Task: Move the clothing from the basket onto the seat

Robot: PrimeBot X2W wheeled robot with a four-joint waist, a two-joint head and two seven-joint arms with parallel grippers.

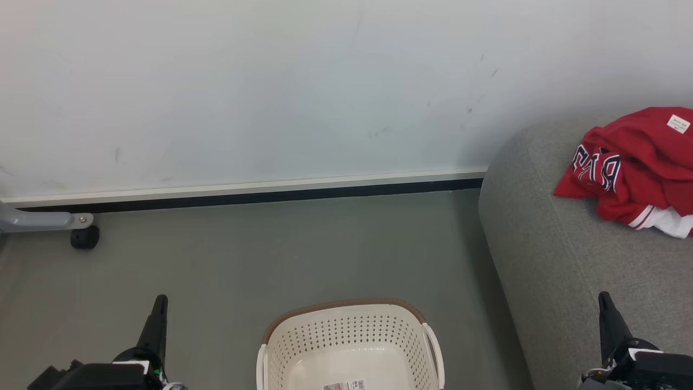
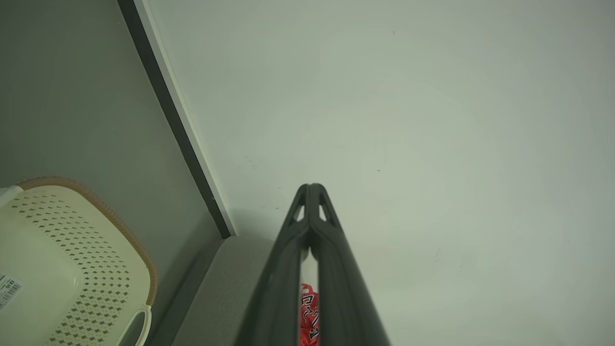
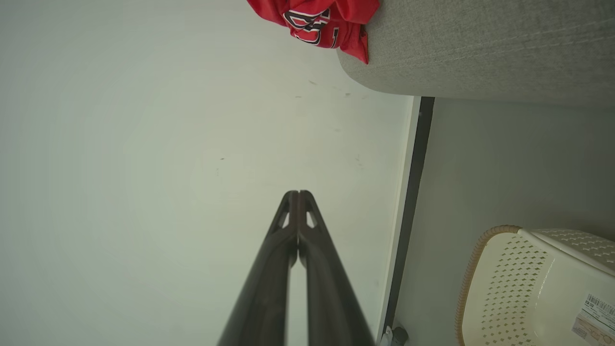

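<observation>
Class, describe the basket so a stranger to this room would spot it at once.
Find the grey sofa at the head view's right. On the floor just left of it stands the basket. It alone is cream perforated plastic with a brown rim and a barcode label inside.

An even, diffuse light is spread over all three views, and no hard shadow is cast. In the head view the basket (image 1: 346, 330) is rendered sharply, and its inner floor is brightened almost to a sheen. The wall (image 1: 270, 81) beyond the basket is washed pale. To the right of the basket, only a soft, dim band is laid along the foot of the seat (image 1: 541, 260). In the wrist views the wall is tinted faintly green, and the left gripper (image 2: 311, 188) and the right gripper (image 3: 298, 194) are softened toward the bottom edge.
</observation>
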